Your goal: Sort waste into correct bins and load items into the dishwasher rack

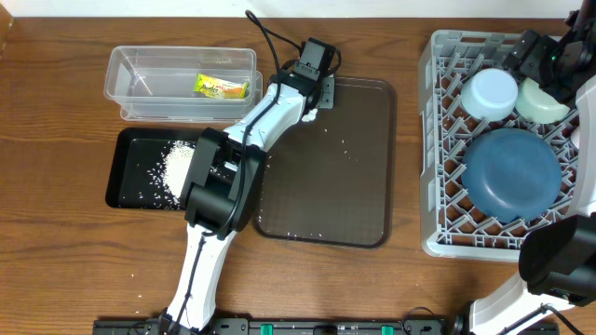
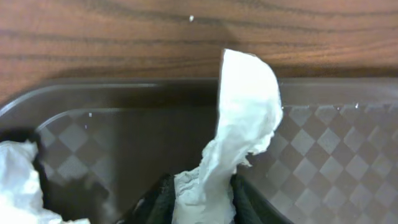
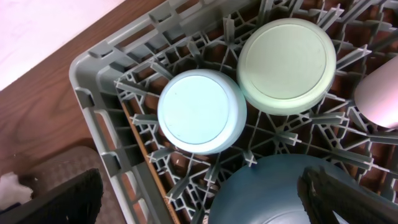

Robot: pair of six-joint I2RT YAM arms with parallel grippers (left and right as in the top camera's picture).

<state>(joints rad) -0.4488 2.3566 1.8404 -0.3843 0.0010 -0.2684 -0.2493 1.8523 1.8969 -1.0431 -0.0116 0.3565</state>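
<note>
My left gripper [image 2: 202, 199] is shut on the crumpled white tissue [image 2: 242, 124] and holds it over the far left corner of the brown serving tray [image 1: 363, 186]. A second white scrap [image 2: 15, 180] lies at the left of that view. The clear tub [image 1: 130, 79] holds the yellow-green wrapper [image 1: 222, 87]. The black tray [image 1: 126, 172] holds the rice heap [image 1: 177, 163]. The grey rack [image 1: 438, 140] holds the large blue bowl [image 1: 512, 172], a pale blue bowl [image 3: 200, 111] and a mint bowl [image 3: 286, 65], all upside down. My right gripper [image 3: 205, 205] is open and empty above them.
Loose rice grains dot the brown serving tray [image 2: 323, 137]. A pale rounded thing [image 3: 379, 96] sits at the rack's right edge; I cannot tell if it is the cup. The wooden stick is not clearly in view. The left arm [image 1: 223, 186] crosses the black tray's right end.
</note>
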